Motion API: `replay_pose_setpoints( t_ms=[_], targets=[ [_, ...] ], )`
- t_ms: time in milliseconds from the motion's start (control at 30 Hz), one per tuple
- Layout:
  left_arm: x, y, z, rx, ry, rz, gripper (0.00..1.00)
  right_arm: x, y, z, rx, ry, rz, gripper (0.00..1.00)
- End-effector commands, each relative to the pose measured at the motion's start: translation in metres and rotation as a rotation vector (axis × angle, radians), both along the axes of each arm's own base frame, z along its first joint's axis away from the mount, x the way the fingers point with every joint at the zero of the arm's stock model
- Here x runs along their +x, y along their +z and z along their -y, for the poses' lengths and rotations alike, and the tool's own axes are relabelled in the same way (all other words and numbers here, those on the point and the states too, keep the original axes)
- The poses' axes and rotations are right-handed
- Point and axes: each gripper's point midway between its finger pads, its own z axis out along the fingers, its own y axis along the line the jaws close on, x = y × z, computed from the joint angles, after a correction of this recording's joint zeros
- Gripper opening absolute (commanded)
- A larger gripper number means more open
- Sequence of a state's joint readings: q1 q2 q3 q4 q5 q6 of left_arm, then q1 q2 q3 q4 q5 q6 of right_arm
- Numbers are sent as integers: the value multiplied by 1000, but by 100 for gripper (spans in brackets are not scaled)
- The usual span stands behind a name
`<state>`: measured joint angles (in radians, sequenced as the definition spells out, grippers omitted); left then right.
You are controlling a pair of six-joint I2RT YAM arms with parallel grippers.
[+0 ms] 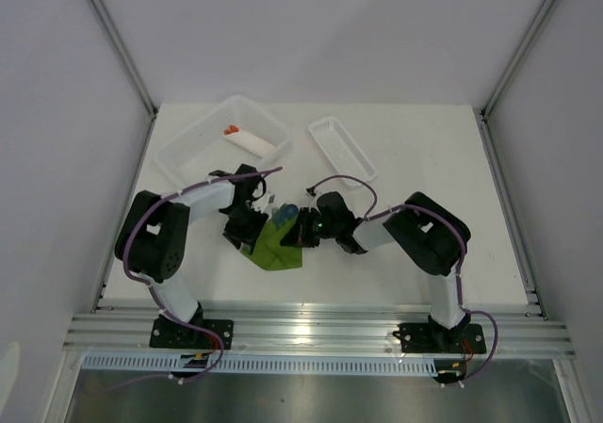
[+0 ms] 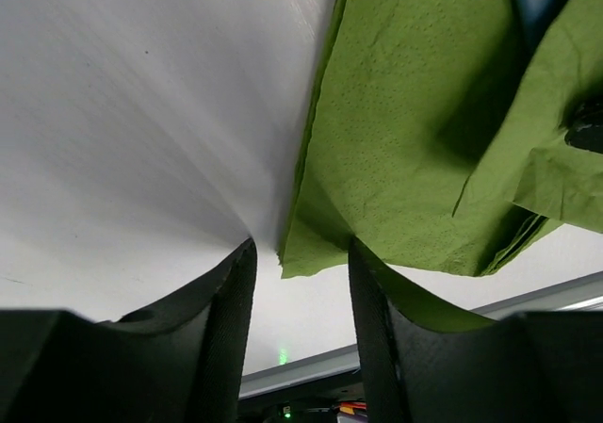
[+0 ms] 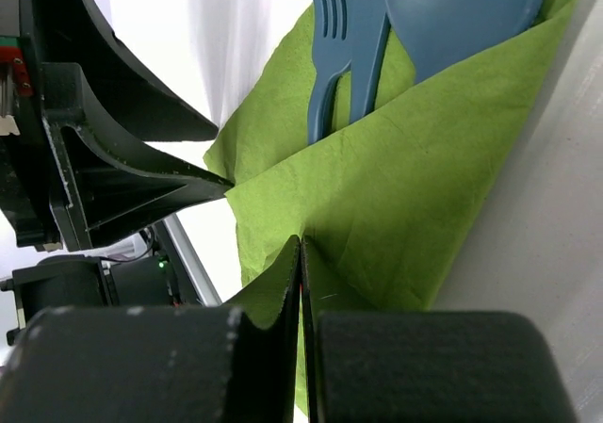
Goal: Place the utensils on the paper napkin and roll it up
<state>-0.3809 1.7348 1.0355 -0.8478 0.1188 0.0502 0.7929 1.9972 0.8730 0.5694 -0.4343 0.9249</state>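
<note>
- Under the folded side of the paper napkin (image 1: 275, 246) lie the utensils (image 3: 377, 37) — only the fork head, part of the knife and the spoon bowl stick out past its edge.
- At the napkin's folded flap, the right gripper (image 3: 301, 246) is closed tight. It seems to pinch the paper, probably to hold the fold over the handles.
- At the napkin's corner, the left gripper (image 2: 301, 246) stands about half open with a finger on each side, not clamping — ready, I judge, to take it for rolling.

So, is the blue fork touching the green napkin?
Touching. The right wrist view shows the fork lying on the napkin, its handle going under the folded flap.
</note>
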Motion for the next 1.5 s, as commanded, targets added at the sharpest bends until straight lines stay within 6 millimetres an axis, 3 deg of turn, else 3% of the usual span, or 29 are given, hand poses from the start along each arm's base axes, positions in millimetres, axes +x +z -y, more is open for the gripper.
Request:
replay_pose_setpoints(
  t_ms=[0, 300, 400, 533, 633, 800, 933, 1100, 1367, 1467],
  targets=[
    [-2, -2, 7, -34, 34, -27, 47, -4, -26, 17, -94, -52, -25, 0],
    [0, 3, 18, -79, 31, -62, 40, -4, -28, 20, -96, -64, -30, 0],
    [0, 3, 21, -95, 32, -67, 29, -4, -28, 20, -97, -67, -29, 0],
    [2, 7, 26, -121, 28, -67, 1, -4, -27, 19, -93, -64, -30, 0],
    [6, 17, 33, -160, 13, -53, 1, -3, -25, 18, -93, -61, -25, 0],
    [18, 58, 60, -319, -52, 0, 1, -2, -22, 18, -89, -63, -17, 0],
    [10, 78, 81, -413, -87, -52, 1, 3, -16, 20, -82, -68, -7, 0],
    [4, 84, 104, -467, -143, -69, 1, 8, -9, 19, -79, -71, 11, 0],
    [15, 95, 133, -516, -202, -65, 1, 10, -4, 17, -73, -69, 14, 0],
    [17, 89, 137, -501, -211, -68, 1, 11, 0, 18, -73, -72, 19, 0]
  ],
)
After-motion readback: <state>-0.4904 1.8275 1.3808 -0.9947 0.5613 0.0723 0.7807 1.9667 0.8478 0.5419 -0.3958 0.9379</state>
